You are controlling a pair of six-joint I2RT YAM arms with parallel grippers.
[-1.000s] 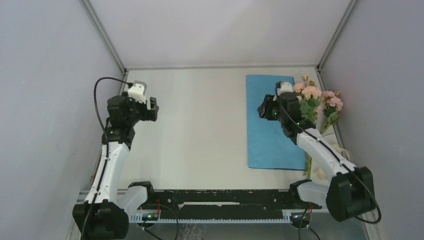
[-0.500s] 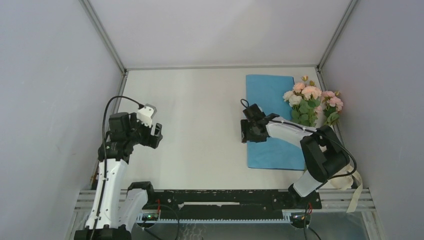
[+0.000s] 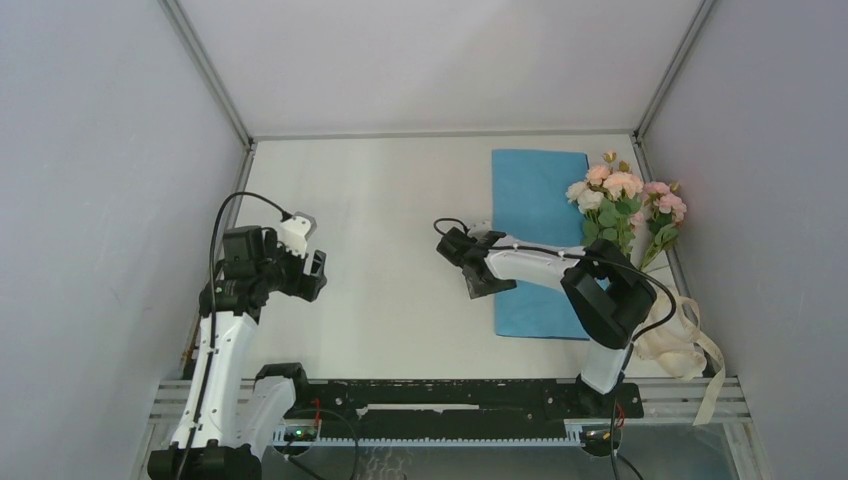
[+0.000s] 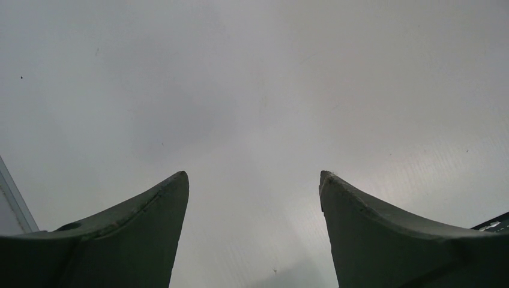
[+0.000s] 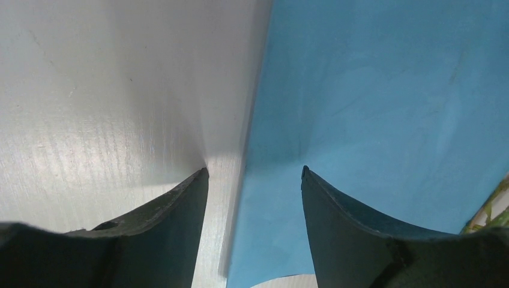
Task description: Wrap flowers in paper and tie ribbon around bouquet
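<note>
While the large light blue paper sheet lies flat far right on the white bench, pink and cream flowers sit at its right edge, with cream ribbon near right. Left wrist view: the left end effector gapes wide, empty. Right wrist view: the right end effector, parted and holding nothing, straddles the paper's left edge.

Jaws apart, straddling the left edge of the light blue paper on the white counter; green sliver at far right, possibly stems.
</note>
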